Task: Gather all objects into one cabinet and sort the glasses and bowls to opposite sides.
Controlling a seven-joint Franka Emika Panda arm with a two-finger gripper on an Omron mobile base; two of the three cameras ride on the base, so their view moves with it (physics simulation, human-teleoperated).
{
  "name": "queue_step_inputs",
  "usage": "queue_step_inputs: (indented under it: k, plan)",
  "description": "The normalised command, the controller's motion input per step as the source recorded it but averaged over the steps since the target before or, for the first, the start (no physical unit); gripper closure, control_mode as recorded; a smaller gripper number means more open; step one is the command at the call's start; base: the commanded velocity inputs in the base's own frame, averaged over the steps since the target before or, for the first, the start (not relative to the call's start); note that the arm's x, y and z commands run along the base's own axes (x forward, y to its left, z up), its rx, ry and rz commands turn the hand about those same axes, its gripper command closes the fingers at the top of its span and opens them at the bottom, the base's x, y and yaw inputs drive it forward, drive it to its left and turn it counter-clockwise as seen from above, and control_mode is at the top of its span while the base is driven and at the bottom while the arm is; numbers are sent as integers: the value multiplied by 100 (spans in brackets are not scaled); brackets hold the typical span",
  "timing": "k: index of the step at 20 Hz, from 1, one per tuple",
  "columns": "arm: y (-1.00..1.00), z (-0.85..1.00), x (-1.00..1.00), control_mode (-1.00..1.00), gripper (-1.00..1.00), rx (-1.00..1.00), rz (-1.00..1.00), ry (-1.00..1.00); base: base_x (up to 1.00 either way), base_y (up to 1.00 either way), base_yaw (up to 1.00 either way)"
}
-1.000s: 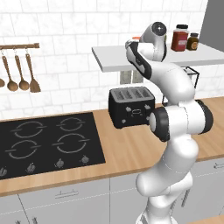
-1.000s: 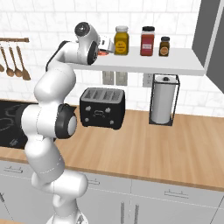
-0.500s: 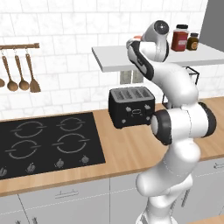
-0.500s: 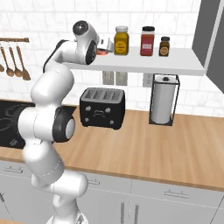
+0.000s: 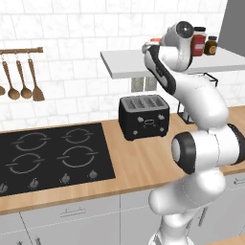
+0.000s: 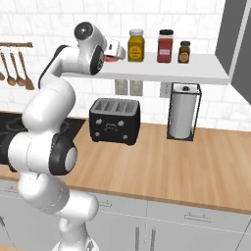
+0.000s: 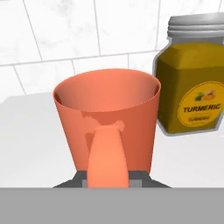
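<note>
A salmon-red glass (image 7: 107, 113) is held upright just above the thin white shelf (image 6: 162, 73), just left of a yellow turmeric jar (image 7: 192, 96). My gripper (image 7: 108, 175) is raised to shelf height and shut on this glass. A strip of the glass's own colour runs down its near side between the dark fingertips (image 7: 78, 177). From the right base view the glass (image 6: 112, 58) shows as a red patch behind the gripper (image 6: 115, 51). In the left base view a sliver of the glass (image 5: 154, 40) peeks past the gripper (image 5: 152, 48). A dark grey cabinet side panel (image 6: 235, 44) rises at the right. The bowls are out of view.
A red jar (image 6: 165, 46) and a small dark jar (image 6: 184, 52) stand further right on the shelf. Below it are a black toaster (image 6: 114, 120) and a paper towel holder (image 6: 182, 112) on the wooden counter. A black hob (image 5: 52, 158) lies to the left.
The jaws have closed on the salmon-red glass. The arm has drawn back a little with the glass.
</note>
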Motion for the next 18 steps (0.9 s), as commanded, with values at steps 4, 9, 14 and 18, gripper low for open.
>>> queue_step_inputs:
  k: [4,9,14,18]
  plan:
    - [-4,0,-45,-100,100,0,0,0,0,0,0]
    - [0,0,-36,-100,100,0,0,0,0,0,0]
    - [-6,6,-50,-100,100,0,0,2,0,0,0]
    - [-4,2,-71,-100,100,0,0,1,0,0,0]
